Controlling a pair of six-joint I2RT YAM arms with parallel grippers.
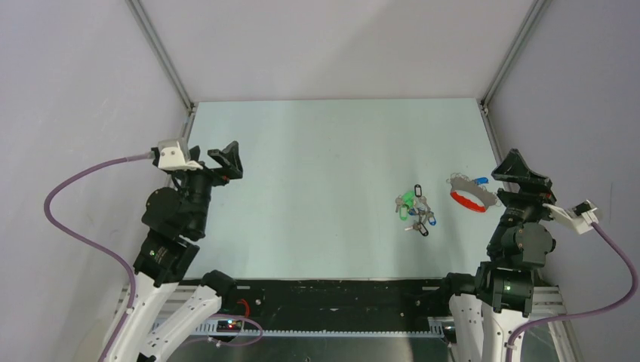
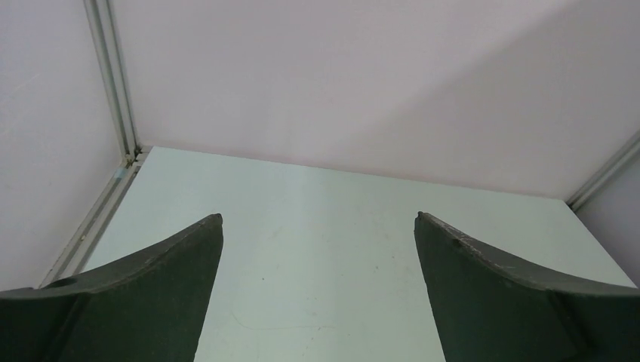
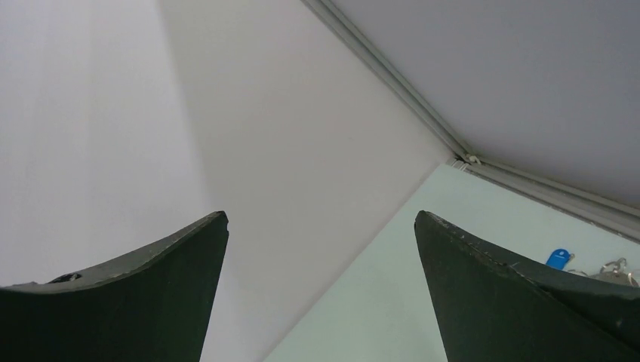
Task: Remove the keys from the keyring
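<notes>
Since both arms hang back at the table (image 1: pixel 317 151) sides, left fingers (image 2: pixel 151 294) and right fingers (image 3: pixel 513 294) spread wide and empty, the keys (image 1: pixel 415 211) lie untended in a cluster right of centre, the red-and-grey keyring (image 1: pixel 469 200) just beside them within the right arm's likely reach, a blue-headed key (image 1: pixel 480 181) at its rim.
</notes>
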